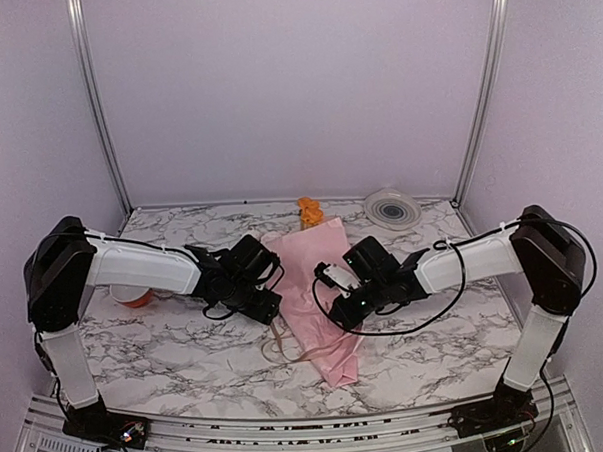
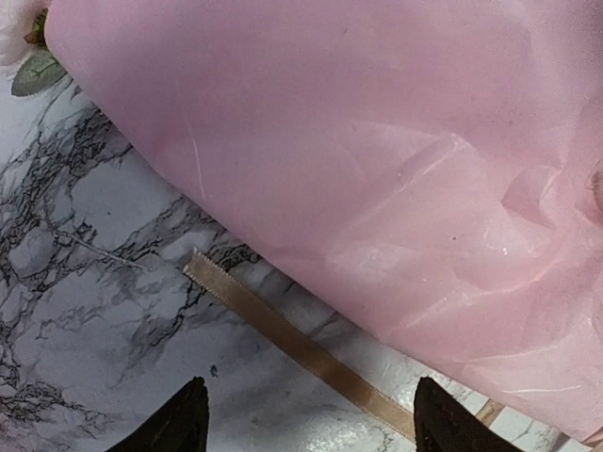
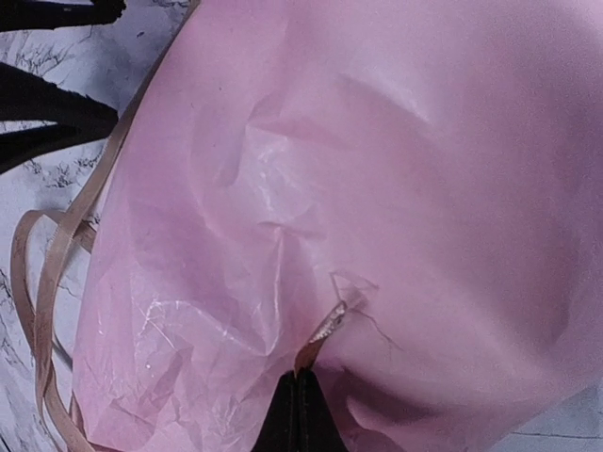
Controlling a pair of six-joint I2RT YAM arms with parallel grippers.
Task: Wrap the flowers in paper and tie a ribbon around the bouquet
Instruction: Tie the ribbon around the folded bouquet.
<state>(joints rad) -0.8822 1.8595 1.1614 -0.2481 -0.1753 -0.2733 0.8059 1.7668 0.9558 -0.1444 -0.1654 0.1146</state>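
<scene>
paper (image 1: 306, 274) pale pink; ribbon (image 2: 301, 346) beige-tan, satin sheen; bloom (image 1: 309, 212) orange; table (image 1: 187, 346) white marble, grey-black veining; disc (image 1: 392, 209) white, grey rings

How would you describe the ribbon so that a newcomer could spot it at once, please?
On the marbled table, find the large pale pink crinkly paper wrap lying in the middle. Along its left edge runs the narrow beige-tan ribbon, looping near the wrap's narrow end. It is the only long flat strip there, unlike the round white-grey disc at the back.
</scene>
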